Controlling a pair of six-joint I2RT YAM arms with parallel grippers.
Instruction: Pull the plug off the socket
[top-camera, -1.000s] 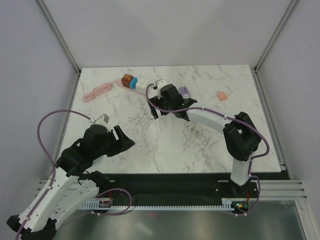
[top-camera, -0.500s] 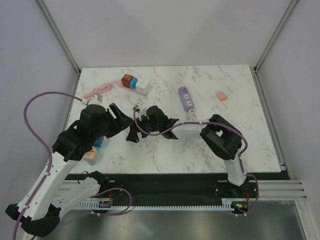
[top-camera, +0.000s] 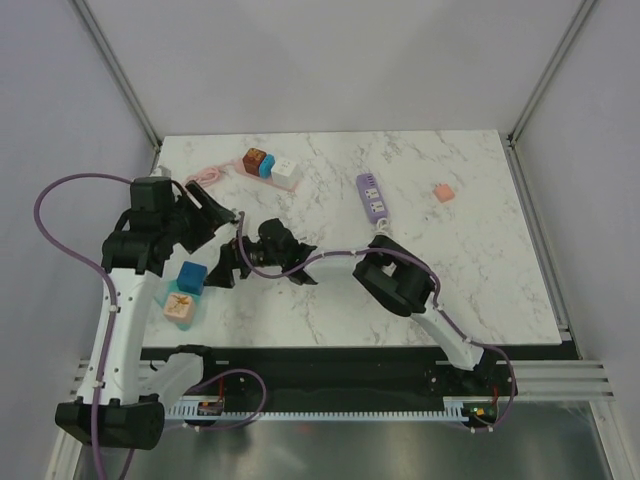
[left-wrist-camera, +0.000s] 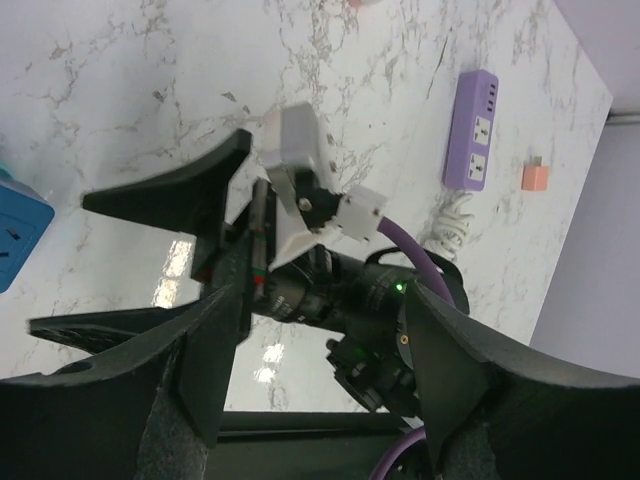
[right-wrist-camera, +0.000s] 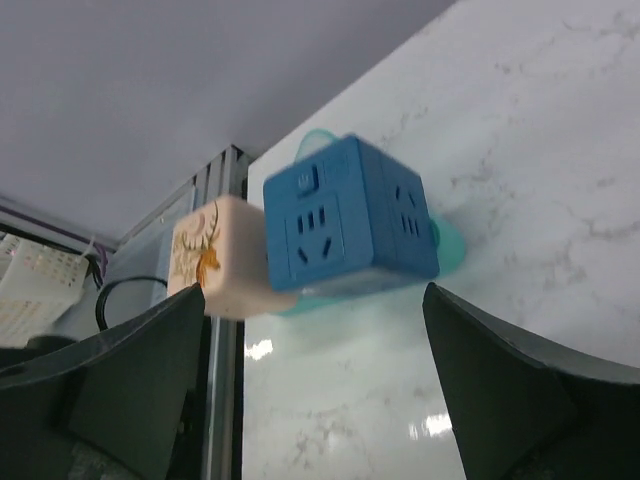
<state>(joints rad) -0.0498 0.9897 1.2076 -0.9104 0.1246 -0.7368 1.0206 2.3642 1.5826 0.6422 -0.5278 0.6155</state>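
Observation:
A blue cube socket (top-camera: 191, 276) sits near the table's left edge with a peach cube plug (top-camera: 180, 306) bearing a deer drawing joined to its near side. In the right wrist view the blue socket (right-wrist-camera: 345, 225) and the peach plug (right-wrist-camera: 214, 257) rest on a teal base, just ahead of my open right gripper (right-wrist-camera: 320, 400). That right gripper (top-camera: 226, 262) lies low, right of the socket and apart from it. My left gripper (top-camera: 218, 210) hangs open above the right arm's wrist (left-wrist-camera: 330, 290), holding nothing.
At the back left stand an orange cube (top-camera: 255, 158), a blue one (top-camera: 266, 166) and a white one (top-camera: 284, 171), with a pink cable (top-camera: 199, 179) beside them. A purple power strip (top-camera: 371, 195) and a small pink block (top-camera: 443, 191) lie to the right.
The right arm swept from the back of the table leftward to the blue socket. The left arm lifted and swung back left, uncovering the socket and plug. Both grippers stayed open.

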